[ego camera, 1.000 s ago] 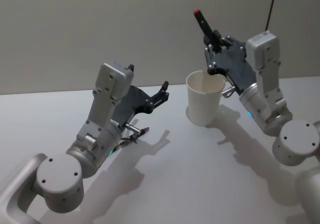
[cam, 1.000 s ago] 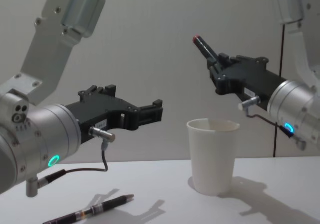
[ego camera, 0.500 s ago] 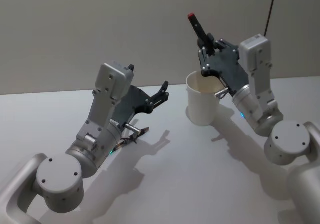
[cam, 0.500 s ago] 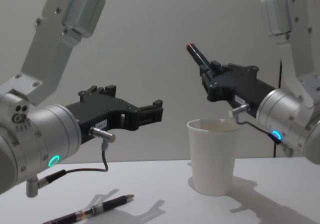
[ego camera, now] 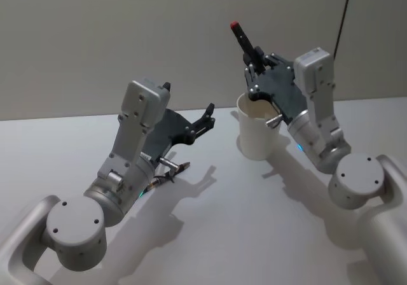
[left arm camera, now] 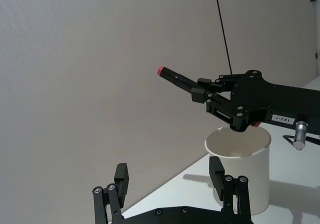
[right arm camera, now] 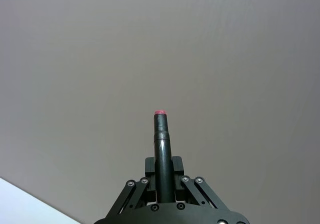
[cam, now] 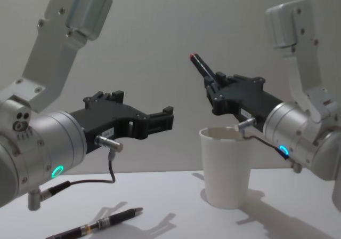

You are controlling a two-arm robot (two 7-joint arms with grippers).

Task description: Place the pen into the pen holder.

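Note:
My right gripper [ego camera: 254,65] is shut on a black pen [ego camera: 244,42] with a red end, held tilted with that end up and to the left. It hangs just above the mouth of the pen holder [ego camera: 257,135], a white paper cup standing upright on the table. The chest view shows the pen [cam: 201,67] and right gripper [cam: 217,88] over the cup's [cam: 226,167] left rim. The right wrist view looks along the pen [right arm camera: 161,151] between the fingers. The pen's lower end is hidden. My left gripper [left arm camera: 168,174] stands open and empty in the air, left of the cup [left arm camera: 240,176].
A second dark pen [cam: 104,224] lies on the white table [ego camera: 241,234] under my left arm, near the front left. My left gripper [cam: 162,120] hovers above it. A plain wall stands behind, with a thin black cable [left arm camera: 222,31] hanging down it.
My right gripper has carried the pen leftward and a little lower, from the cup's right side to above its mouth. The left arm and the cup have not moved.

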